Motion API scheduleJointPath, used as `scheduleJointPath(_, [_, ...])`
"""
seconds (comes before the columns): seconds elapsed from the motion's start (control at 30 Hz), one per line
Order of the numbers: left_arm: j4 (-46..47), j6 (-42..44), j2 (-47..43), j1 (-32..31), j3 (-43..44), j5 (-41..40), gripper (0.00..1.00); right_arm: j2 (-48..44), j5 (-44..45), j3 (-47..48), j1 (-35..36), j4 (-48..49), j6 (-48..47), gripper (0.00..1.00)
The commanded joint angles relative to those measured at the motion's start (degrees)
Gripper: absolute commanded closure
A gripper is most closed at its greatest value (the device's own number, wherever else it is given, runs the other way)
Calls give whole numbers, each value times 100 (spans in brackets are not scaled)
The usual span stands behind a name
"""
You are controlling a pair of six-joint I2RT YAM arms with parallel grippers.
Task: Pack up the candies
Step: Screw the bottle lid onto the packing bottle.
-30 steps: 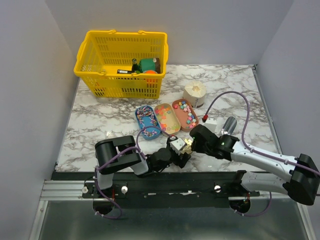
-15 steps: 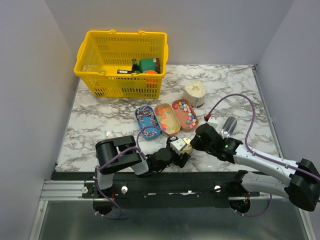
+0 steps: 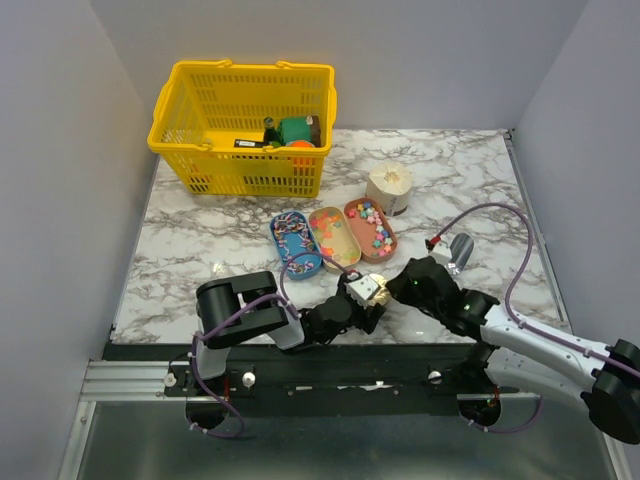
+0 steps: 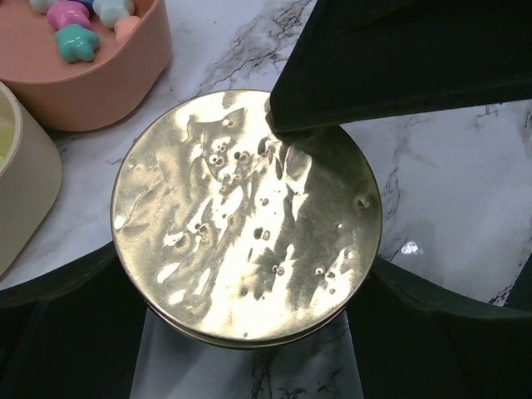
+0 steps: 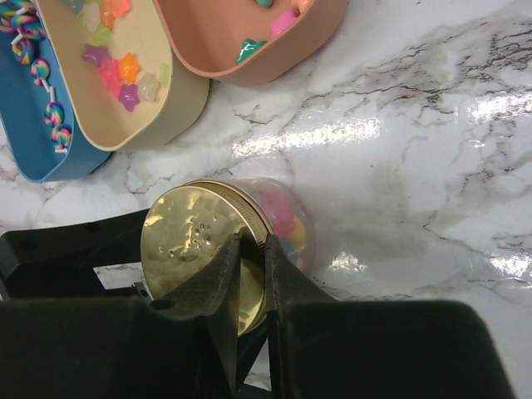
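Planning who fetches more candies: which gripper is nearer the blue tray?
Left: the left gripper holds the jar near the blue tray; right gripper pinches the jar's far side.

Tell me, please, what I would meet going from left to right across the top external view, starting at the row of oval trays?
blue tray → cream tray → salmon tray → grey cylinder

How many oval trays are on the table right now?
3, side by side mid-table: the blue tray on the left, the cream tray in the middle, the salmon tray on the right. None seems hidden.
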Motion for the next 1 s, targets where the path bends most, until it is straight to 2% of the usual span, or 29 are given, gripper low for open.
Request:
scheduleJointPath(0.0, [-1243,-457,489,56,269,-88,24,-29,-1349,-579,176,-1438,174,99])
scheduleJointPath(0.2, [-1341,-510,560,91,348,-88,24,-504,-1648,-615,184,-1570,245,99])
scheduleJointPath(0.33, [-1244,-396,560,100,322,16,24,-750,-1473,-439,184,-1859,280,99])
scheduleJointPath(0.43, [-1077,-308,498,74,199,175,24,-865,-973,-123,184,-2201,350,99])
scheduleJointPath(0.53, [-1007,-158,428,21,102,228,23,-926,-340,325,193,-2588,464,86])
scheduleJointPath(0.57, [-1024,-106,419,12,94,228,23,-935,-43,430,184,-2659,464,73])
scheduleJointPath(0.67, [-1077,-53,410,-41,76,219,23,-944,450,843,193,-2739,359,56])
scheduleJointPath(0.8, [-1077,0,437,-93,58,211,23,-664,698,1187,184,-2520,79,53])
scheduleJointPath(0.97, [-1033,-44,428,-129,-20,237,23,222,497,1371,115,-1773,-537,53])
